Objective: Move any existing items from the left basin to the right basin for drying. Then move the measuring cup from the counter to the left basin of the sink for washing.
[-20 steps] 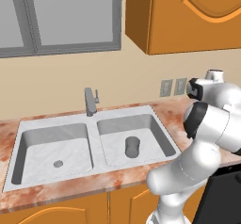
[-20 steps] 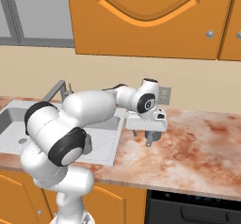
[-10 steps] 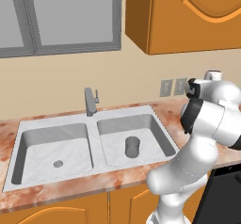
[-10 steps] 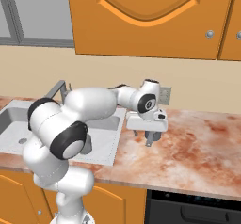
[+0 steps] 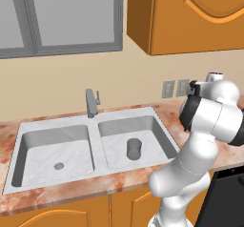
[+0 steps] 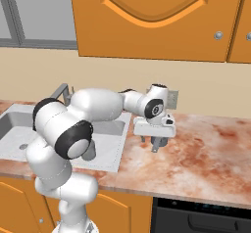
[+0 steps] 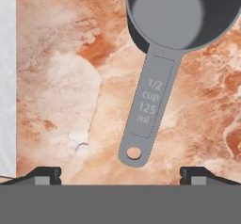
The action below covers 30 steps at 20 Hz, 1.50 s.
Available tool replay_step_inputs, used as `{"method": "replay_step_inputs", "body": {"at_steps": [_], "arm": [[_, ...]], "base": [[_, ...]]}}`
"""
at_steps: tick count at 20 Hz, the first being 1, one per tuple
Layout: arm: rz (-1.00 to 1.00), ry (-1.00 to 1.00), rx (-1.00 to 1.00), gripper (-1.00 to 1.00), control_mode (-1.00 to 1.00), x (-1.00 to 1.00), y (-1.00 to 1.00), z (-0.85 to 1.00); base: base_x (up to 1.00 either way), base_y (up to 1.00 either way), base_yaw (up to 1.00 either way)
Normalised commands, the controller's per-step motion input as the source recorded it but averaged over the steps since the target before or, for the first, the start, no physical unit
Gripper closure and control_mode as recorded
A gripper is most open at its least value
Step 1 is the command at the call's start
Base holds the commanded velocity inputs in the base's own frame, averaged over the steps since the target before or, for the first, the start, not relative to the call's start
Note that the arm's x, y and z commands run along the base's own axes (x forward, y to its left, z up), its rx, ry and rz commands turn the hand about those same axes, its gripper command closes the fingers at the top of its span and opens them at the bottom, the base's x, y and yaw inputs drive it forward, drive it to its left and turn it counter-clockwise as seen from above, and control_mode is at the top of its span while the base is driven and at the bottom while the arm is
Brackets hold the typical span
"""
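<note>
The jaws (image 7: 120, 173) hang spread wide over the worktop (image 7: 61, 86) — nothing between them. The measuring cup (image 7: 162, 39) lies at 12 o'clock, handle toward them; the tumbler (image 5: 134, 149) lies in the right basin (image 5: 159, 135).

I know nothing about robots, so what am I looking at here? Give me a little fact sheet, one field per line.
Setting: pale grey marbled double sink in a reddish mottled stone counter
Left basin: nothing in it but its drain
Right basin: plain dark grey handleless tumbler lying on its side
Measuring cup: small dark grey-blue cup with stick handle, upright on the counter right of the sink
Gripper: open, above the measuring cup, holding nothing
Task stage: tumbler moved; measuring cup not yet picked up
</note>
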Motion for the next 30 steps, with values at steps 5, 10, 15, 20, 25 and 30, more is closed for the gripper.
{"method": "replay_step_inputs", "body": {"at_steps": [5,10,15,20,25,30], "arm": [[0.00,0.00,0.00,-1.00,-1.00,0.18,-0.05,-0.10],[0.00,0.00,0.00,-1.00,-1.00,0.17,-0.07,-0.10],[0.00,0.00,0.00,-1.00,-1.00,0.07,-0.08,-0.12],[0.00,0.00,0.02,-1.00,-1.00,0.00,-0.06,-0.11],[0.00,0.00,0.02,-1.00,-1.00,0.05,-0.02,-0.09],[0.00,0.00,0.01,-1.00,-1.00,0.15,0.00,-0.06]], "base": [[0.00,0.00,0.00],[0.00,0.00,0.00],[0.00,0.00,0.00],[0.00,0.00,0.00],[0.00,0.00,0.00],[0.00,0.00,0.00]]}}
